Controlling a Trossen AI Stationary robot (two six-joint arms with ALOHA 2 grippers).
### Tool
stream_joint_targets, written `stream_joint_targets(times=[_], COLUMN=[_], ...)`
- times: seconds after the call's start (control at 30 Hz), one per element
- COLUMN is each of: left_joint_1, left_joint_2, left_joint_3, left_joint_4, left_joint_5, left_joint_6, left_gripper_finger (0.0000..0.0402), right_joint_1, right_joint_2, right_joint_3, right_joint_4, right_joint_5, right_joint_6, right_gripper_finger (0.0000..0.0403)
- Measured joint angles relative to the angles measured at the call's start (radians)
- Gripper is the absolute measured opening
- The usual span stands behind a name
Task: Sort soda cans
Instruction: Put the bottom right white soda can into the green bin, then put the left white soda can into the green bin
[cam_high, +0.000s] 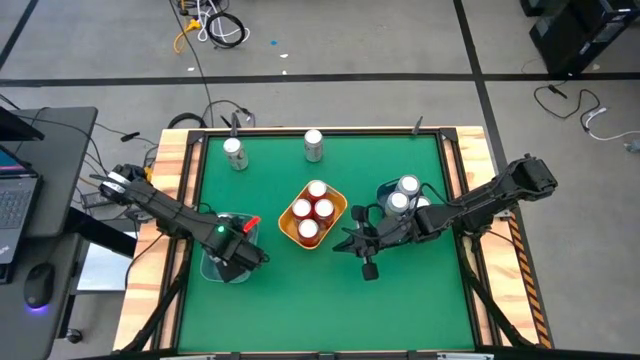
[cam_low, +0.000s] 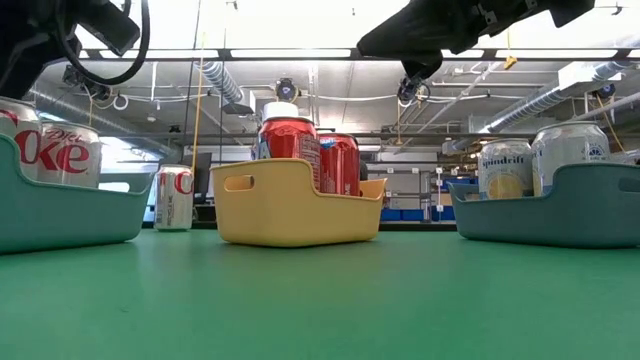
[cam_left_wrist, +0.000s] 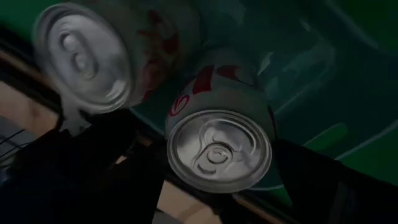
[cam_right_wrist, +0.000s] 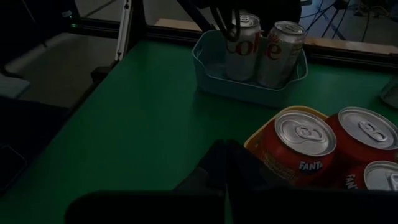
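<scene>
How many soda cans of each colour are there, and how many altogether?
Red metal cans in the yellow bin: 4
Silver cans in the left blue bin: 2
Pale cans showing in the right blue bin: 3
Loose silver cans: 2
Total: 11

You can't see inside the left bin (cam_high: 212, 262): the left gripper (cam_high: 243, 262) covers it from above. Its silver cans (cam_left_wrist: 219, 149) blur at the wrist; one (cam_low: 12, 140) is cropped.

My cans (cam_left_wrist: 217, 149) are shiny metal with brushed tops. The yellow bin (cam_low: 298, 205) looks smooth matt plastic. The table's green mat (cam_high: 300, 290) beneath it is dull.
</scene>
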Motion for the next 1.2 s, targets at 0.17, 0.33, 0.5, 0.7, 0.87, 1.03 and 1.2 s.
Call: stream_joint_targets(times=[0.17, 0.33, 0.5, 0.7, 0.87, 1.03, 1.2], left_joint_1=[0.0, 0.0, 0.0, 0.015, 0.062, 0.198, 0.42], left_joint_2=[0.0, 0.0, 0.0, 0.0, 0.0, 0.0, 0.0], left_joint_3=[0.026, 0.055, 0.106, 0.227, 0.331, 0.36, 0.36], left_joint_4=[-0.041, -0.039, -0.04, -0.038, -0.038, -0.038, -0.038], left_joint_5=[-0.003, -0.001, 0.046, -0.004, -0.156, -0.228, -0.23], left_joint_6=[0.0, 0.001, 0.015, 0.045, 0.112, 0.231, 0.445], left_gripper_finger=[0.03, 0.0301, 0.0295, 0.0261, 0.0207, 0.0109, 0.001], right_joint_1=[0.0, 0.0, 0.0, -0.003, -0.014, -0.021, -0.021], right_joint_2=[0.0, 0.0, 0.0, 0.0, 0.0, 0.0, 0.0], right_joint_3=[0.0, 0.0, 0.0, 0.0, 0.0, 0.0, 0.0], right_joint_4=[0.002, 0.004, 0.004, 0.011, 0.015, 0.02, 0.02], right_joint_5=[0.0, 0.0, 0.0, 0.011, 0.014, 0.015, 0.016], right_joint_6=[0.0, 0.0, -0.002, -0.027, -0.027, -0.027, -0.034], right_gripper_finger=[0.0, 0.0, 0.0, 0.0, 0.0, 0.0, 0.0])
